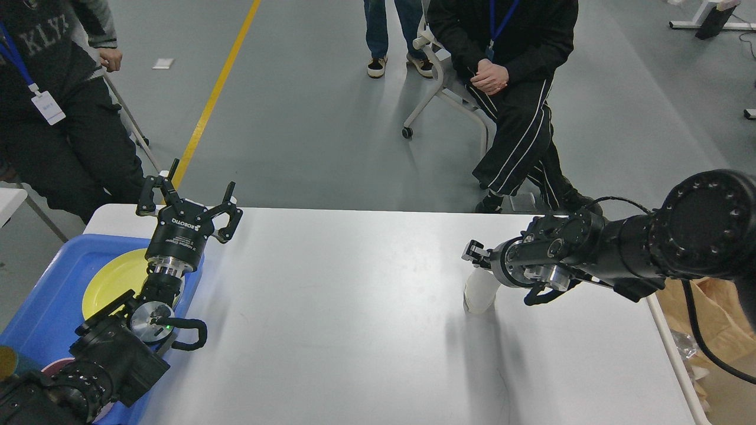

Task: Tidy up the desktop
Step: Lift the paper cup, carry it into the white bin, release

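Observation:
The desktop (pixel 354 319) is a wide white tabletop. A white paper cup (pixel 479 292) stands on its right part, leaning slightly, with its top hidden under my right gripper (pixel 481 262). That gripper reaches in from the right and is seen end-on and dark, so I cannot make out whether its fingers grip the cup. My left gripper (pixel 192 192) is open and points up at the table's far left, holding nothing. It stands above the right rim of a blue tray (pixel 53 295) that holds a yellow plate (pixel 112 283).
The blue tray overhangs the table's left end, with my left arm lying across it. A brown paper bag (pixel 720 313) sits past the right edge. Two people sit and one stands just beyond the far edge.

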{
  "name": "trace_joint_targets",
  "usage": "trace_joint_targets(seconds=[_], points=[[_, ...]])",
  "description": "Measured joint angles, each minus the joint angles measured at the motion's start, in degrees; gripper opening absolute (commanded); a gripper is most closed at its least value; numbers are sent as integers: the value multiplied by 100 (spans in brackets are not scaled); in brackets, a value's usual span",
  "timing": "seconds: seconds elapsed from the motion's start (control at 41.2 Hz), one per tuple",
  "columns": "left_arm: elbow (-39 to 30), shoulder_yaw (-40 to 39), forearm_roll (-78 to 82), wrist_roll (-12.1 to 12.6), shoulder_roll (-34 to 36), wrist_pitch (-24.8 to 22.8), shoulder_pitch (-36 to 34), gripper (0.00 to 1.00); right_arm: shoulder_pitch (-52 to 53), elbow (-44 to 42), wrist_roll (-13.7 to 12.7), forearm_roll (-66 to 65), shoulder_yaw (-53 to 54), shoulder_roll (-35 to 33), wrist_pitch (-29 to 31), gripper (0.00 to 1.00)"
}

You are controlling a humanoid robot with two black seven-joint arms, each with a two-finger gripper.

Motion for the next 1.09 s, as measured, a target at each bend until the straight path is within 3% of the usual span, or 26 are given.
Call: trace_joint_targets(seconds=[0.17, 0.34, 0.607, 0.728, 0.898, 1.092], points=[[0, 0, 0, 0, 0, 0, 0, 99, 356, 323, 0, -64, -17, -183, 50, 0], [0, -1, 0, 0, 0, 0, 0, 99, 1403, 1240, 8, -437, 1, -885, 373, 0], [0, -1, 0, 0, 0, 0, 0, 99, 3931, 2705, 95, -667, 106, -1864, 2800, 0], [0, -1, -1, 0, 0, 0, 0, 99, 4565, 3004, 132, -647, 159, -1923, 3443, 0], [0, -1, 0, 0, 0, 0, 0, 99, 4336, 2915, 133, -767, -115, -2033, 3437, 0], [-1, -1, 0, 0, 1, 0, 0, 99, 2743, 1795, 127, -1426, -811, -2405, 2537, 0]])
